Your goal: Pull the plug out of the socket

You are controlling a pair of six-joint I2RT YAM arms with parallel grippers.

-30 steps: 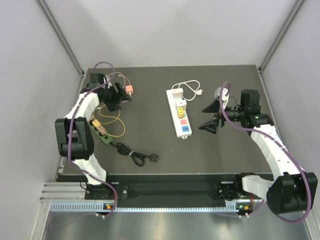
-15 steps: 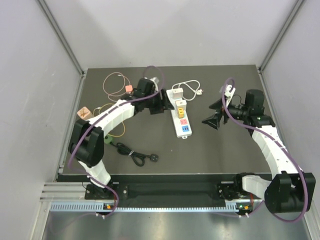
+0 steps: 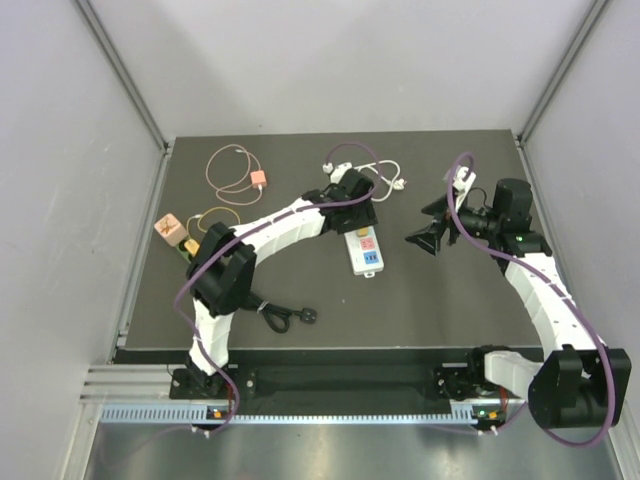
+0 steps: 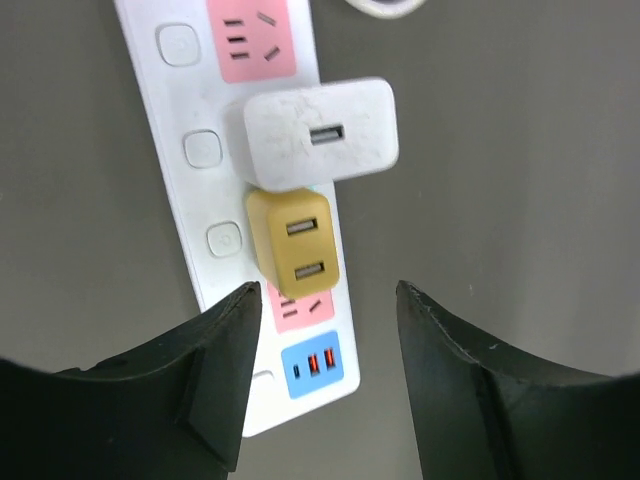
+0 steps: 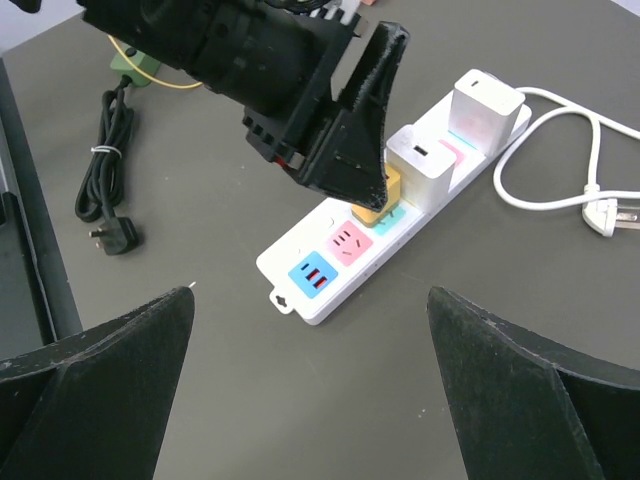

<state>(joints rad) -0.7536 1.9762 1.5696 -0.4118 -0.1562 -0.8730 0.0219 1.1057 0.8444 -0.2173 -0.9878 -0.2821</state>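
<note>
Arm (image 3: pixel 285 221) outstretched, left gripper (image 4: pixel 327 292) hangs open over the yellow plug (image 4: pixel 293 245), seemingly clear of it; right gripper (image 5: pixel 310 292) gapes nearby.

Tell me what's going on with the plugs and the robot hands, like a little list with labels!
power strip: white, lying flat
yellow plug: plugged into the strip
white charger: plugged in right beside the yellow plug
left gripper: open, hovering at the yellow plug, not closed on it
right gripper: open, away from the strip, holding nothing
</note>
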